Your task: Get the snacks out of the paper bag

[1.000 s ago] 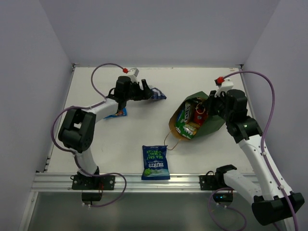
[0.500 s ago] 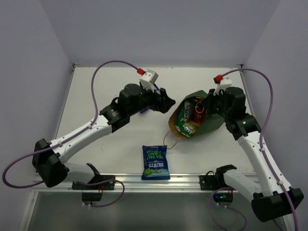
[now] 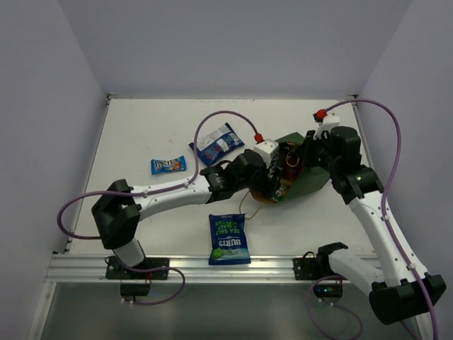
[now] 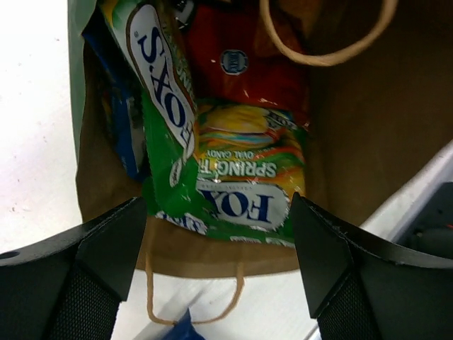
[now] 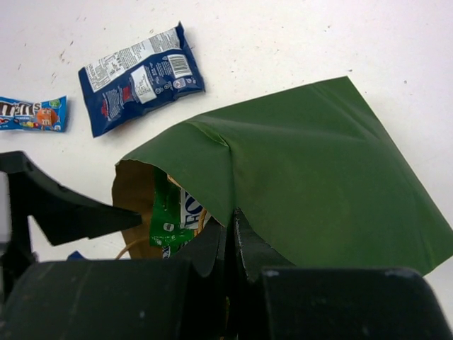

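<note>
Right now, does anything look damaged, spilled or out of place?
Nothing looks spilled or torn. The paper bag lies on its side, and its upper wall shows a sharp crease near the mouth, where the right gripper pinches its edge.

Overhead, two close wrist views; bag [image 3: 308, 185] apparently shared.

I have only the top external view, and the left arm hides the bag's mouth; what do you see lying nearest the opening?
Observer: In the left wrist view, a green and yellow Fox's packet lies just inside the paper bag, straight ahead of the open left gripper.
Operator: What is behind it?
Observer: A red packet, deeper in.
Operator: And the right gripper?
Observer: Shut on the bag's green upper wall, seen from the right wrist.
</note>
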`<state>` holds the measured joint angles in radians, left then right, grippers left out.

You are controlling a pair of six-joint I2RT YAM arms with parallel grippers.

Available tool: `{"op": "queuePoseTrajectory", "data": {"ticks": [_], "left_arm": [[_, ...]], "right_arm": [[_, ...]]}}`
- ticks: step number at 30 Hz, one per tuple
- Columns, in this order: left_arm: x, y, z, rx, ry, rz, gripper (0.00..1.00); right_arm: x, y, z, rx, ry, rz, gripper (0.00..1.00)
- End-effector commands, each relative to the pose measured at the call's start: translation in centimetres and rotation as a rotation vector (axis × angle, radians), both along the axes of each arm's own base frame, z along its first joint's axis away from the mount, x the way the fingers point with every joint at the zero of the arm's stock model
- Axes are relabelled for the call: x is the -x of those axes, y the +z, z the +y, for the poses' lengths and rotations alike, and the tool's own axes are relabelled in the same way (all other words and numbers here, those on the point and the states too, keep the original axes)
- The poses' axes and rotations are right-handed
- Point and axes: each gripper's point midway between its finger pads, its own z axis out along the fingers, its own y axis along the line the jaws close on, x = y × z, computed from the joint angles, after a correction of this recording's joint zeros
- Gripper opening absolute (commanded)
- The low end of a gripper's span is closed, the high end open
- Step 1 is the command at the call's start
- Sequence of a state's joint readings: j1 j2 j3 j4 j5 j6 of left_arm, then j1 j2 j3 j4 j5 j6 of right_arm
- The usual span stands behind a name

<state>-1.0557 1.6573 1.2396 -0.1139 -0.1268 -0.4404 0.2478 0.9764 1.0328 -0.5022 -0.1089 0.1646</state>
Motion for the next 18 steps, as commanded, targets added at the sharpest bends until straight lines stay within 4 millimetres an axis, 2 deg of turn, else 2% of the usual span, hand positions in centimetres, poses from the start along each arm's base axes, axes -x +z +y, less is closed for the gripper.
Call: {"op": "queuePoseTrajectory", "data": {"ticks": [1, 7, 8, 11, 14, 17, 18], "left_arm": [[-2.5, 2.5, -1.3, 0.023, 0.050, -0.087, 0.88], [-4.6, 1.3, -2.1, -0.023, 0.097, -0.107, 0.85], [-5.1, 0.5, -2.0, -0.042, 0.107, -0.097, 0.85], [-6.1, 0.4, -1.6, -0.047, 0.134, -0.085, 0.83], [-5.9, 1.4, -2.2, -0.011, 0.104, -0.078, 0.68], [-4.7, 2.4, -3.1, 0.034, 0.050, -0.051, 0.48], [-4.4, 2.6, -3.3, 0.044, 0.038, -0.044, 0.46]], "right_arm": [[0.1, 2.5, 0.8, -0.060, 0.024, -0.041, 0.00], [0.5, 2.5, 0.9, -0.065, 0.029, -0.046, 0.00], [0.5, 2.5, 0.9, -0.065, 0.029, -0.046, 0.00], [0.7, 2.4, 0.9, -0.066, 0.032, -0.044, 0.00], [0.8, 2.3, 0.8, -0.066, 0.029, -0.046, 0.00], [0.7, 2.2, 0.8, -0.066, 0.029, -0.046, 0.00], [0.7, 2.4, 0.9, -0.070, 0.030, -0.051, 0.00]]}}
